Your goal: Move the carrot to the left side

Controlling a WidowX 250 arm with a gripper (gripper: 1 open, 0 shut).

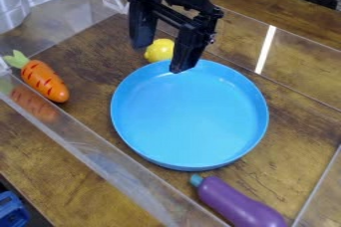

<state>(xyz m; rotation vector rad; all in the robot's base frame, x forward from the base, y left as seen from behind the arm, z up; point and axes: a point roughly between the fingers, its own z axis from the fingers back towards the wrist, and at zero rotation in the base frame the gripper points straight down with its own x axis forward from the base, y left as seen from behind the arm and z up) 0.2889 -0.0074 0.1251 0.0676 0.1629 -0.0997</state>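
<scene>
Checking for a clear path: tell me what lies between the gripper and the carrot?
In the camera view, only bare wooden tabletop lies between the gripper and the carrot. The yellow fruit sits by the fingers.
</scene>
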